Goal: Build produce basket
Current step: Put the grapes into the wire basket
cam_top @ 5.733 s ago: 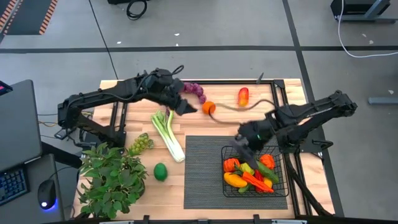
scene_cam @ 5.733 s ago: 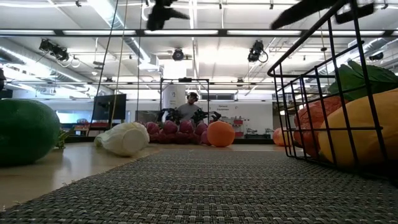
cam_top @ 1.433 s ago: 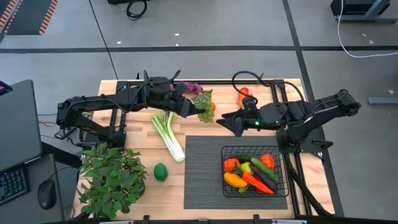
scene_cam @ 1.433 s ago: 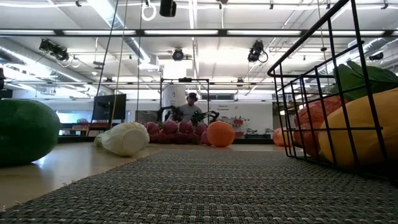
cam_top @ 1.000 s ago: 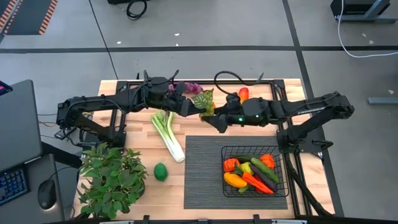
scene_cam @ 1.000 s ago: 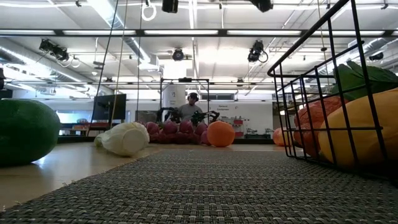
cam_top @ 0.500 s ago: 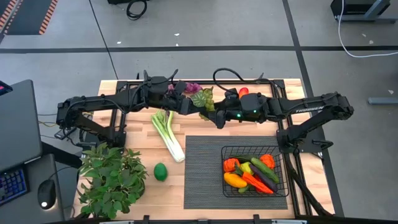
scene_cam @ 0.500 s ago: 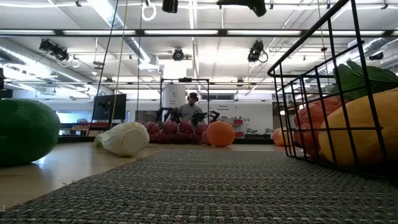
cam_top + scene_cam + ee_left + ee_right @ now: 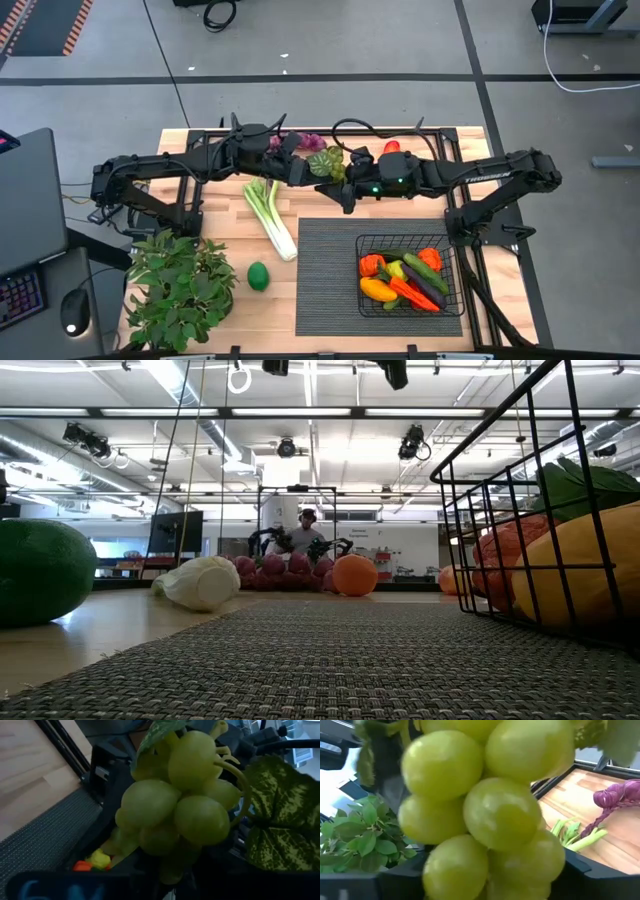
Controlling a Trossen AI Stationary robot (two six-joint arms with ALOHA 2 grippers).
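Both arms reach in over the far middle of the table, meeting tip to tip. The left gripper and right gripper sit just beside each other.

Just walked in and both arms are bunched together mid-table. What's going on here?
It looks like a handover. The left gripper holds a bunch of green grapes above the table's far side, and the right gripper has come right up against it. The basket on the mat already holds several pieces of produce.
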